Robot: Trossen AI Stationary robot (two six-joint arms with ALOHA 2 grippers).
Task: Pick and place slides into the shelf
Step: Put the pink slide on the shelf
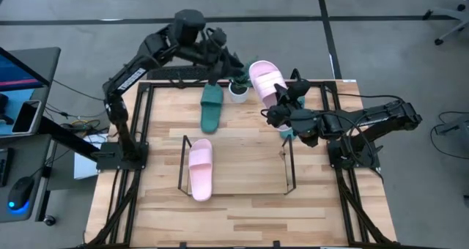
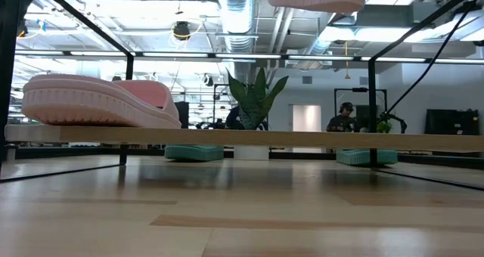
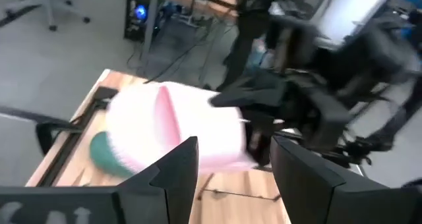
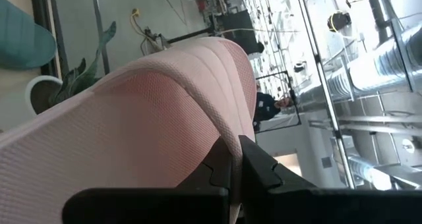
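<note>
The right pincer [image 1: 277, 111], clamped on the thin strap edge of a light, squashy pink slide [image 1: 265, 82], lifts it while the left pincer [image 1: 236, 64] hovers apart nearby.

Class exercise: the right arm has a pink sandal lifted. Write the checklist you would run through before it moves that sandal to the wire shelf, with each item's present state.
1. Right gripper shut on the lifted pale pink foam sandal: ok.
2. Sandal clear of the wooden table, seen raised in the low view: ok.
3. Free room on the thin black wire shelf beside the pink sandal already placed: ok.
4. Left gripper open, at the table's far edge, off the shelf: ok.
5. Clearance from the small potted plant: cannot tell.
</note>
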